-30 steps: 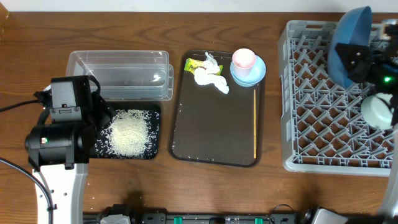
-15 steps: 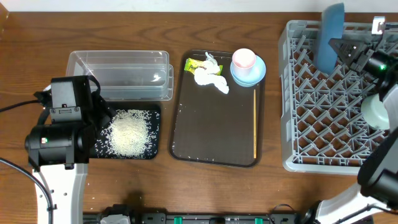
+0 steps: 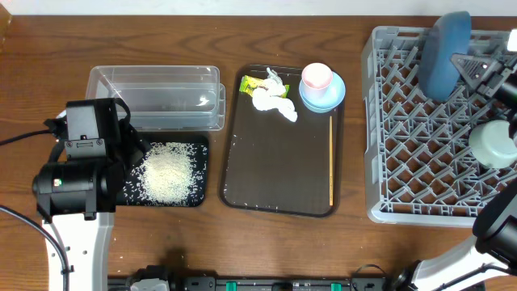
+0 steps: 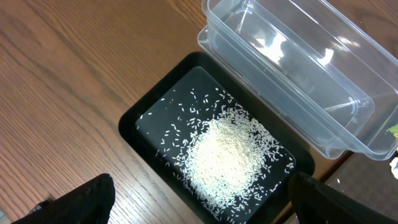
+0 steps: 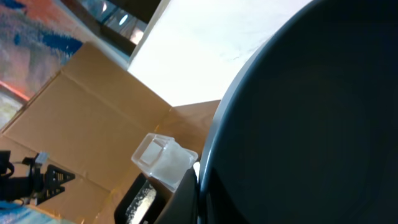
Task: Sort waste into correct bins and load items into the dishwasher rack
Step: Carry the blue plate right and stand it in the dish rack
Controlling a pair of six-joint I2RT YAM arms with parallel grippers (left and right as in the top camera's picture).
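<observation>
One rack (image 3: 404, 162), one tub (image 3: 153, 93), one black tray (image 3: 203, 162), one brown tray (image 3: 275, 170). One each: dish (image 3: 443, 52), bowl (image 3: 491, 144), saucer (image 3: 333, 95), cup (image 3: 317, 77), stick (image 3: 331, 159), tissue (image 3: 273, 100), wrapper (image 3: 252, 82), rice heap (image 3: 168, 171).

Brown wooden table (image 3: 242, 242) — cardboard box (image 5: 81, 118)

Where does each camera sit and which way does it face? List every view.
Overhead: fixed above the table, looking straight down on clear tub, serving tray and rack; left arm, right gripper show.
Left wrist: on the left arm, looking down at rice in the black tray; open fingers at the bottom corners.
Right wrist: on the right arm, facing sideways across the table; the dark blue dish fills its right half; own fingers unclear.
Shared: overhead and left wrist both show rice, black tray, clear tub.
</observation>
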